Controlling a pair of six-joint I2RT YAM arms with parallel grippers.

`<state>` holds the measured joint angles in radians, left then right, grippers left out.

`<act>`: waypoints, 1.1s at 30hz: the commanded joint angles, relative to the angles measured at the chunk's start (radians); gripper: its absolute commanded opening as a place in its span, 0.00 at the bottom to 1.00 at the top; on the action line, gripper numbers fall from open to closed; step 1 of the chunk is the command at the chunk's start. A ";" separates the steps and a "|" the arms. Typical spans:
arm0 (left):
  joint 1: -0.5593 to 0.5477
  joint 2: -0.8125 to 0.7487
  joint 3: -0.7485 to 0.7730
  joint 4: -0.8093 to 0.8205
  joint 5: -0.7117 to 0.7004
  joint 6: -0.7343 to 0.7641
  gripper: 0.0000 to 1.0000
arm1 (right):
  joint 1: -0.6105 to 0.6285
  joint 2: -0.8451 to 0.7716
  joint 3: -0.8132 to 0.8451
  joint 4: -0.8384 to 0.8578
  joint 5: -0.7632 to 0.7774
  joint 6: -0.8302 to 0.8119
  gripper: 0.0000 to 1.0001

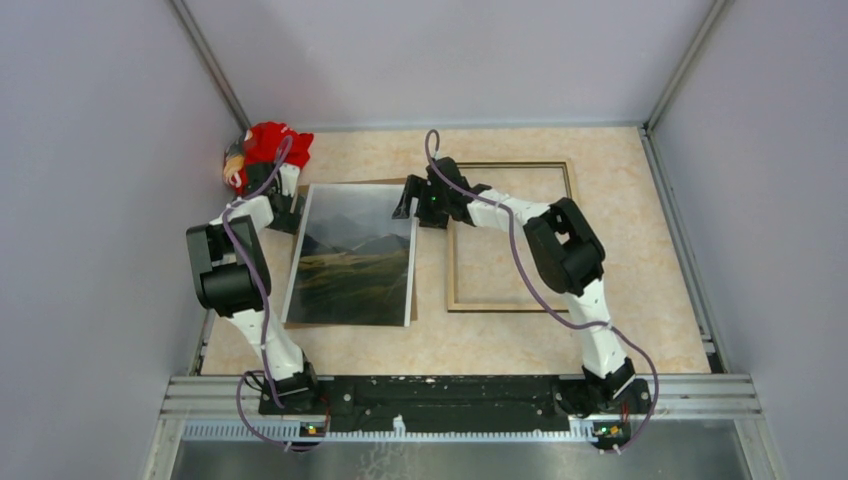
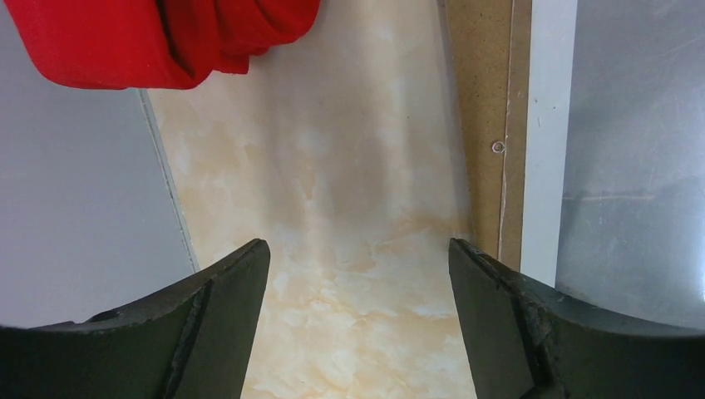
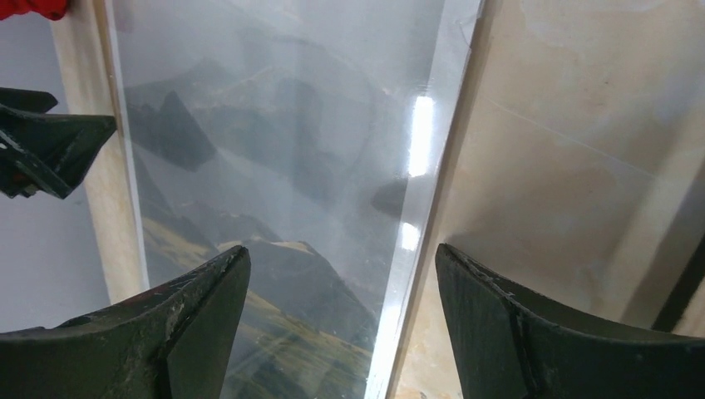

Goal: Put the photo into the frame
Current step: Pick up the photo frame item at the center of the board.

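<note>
The photo (image 1: 355,255), dark mountains with a white border, lies face up on a brown backing board (image 1: 345,183) left of centre. The frame (image 1: 510,235) lies flat to its right, tan wood side up. My left gripper (image 1: 290,212) is open and empty at the photo's far left corner. In the left wrist view its jaws (image 2: 359,245) stand over bare table, with the photo's white border (image 2: 549,125) just to the right. My right gripper (image 1: 408,205) is open and empty over the photo's far right corner. In the right wrist view its jaws (image 3: 341,249) straddle the photo's right edge (image 3: 424,191).
A red cloth bundle (image 1: 265,150) sits in the back left corner, close to my left gripper, and shows in the left wrist view (image 2: 166,33). Grey walls enclose the marbled table (image 1: 600,330) on three sides. The backing board's edge (image 2: 486,125) lies beside the photo.
</note>
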<state>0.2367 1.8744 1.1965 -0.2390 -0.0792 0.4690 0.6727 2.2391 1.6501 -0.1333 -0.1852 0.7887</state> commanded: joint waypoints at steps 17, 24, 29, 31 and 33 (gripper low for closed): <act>0.002 0.015 -0.062 -0.023 0.027 -0.013 0.87 | -0.006 -0.059 -0.015 0.102 -0.098 0.059 0.76; -0.002 0.011 -0.071 -0.027 0.032 -0.006 0.87 | 0.032 -0.090 0.041 0.020 -0.038 -0.025 0.75; -0.002 0.011 -0.072 -0.032 0.038 -0.005 0.87 | 0.072 -0.087 0.111 -0.055 0.024 -0.093 0.75; -0.002 0.011 -0.074 -0.035 0.042 -0.004 0.87 | 0.083 -0.083 0.140 -0.091 0.052 -0.115 0.75; -0.003 0.011 -0.074 -0.035 0.044 -0.004 0.87 | 0.096 -0.073 0.183 -0.146 0.086 -0.145 0.75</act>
<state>0.2367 1.8652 1.1687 -0.1940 -0.0662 0.4656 0.7261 2.2269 1.7248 -0.2234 -0.1558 0.7155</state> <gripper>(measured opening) 0.867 0.749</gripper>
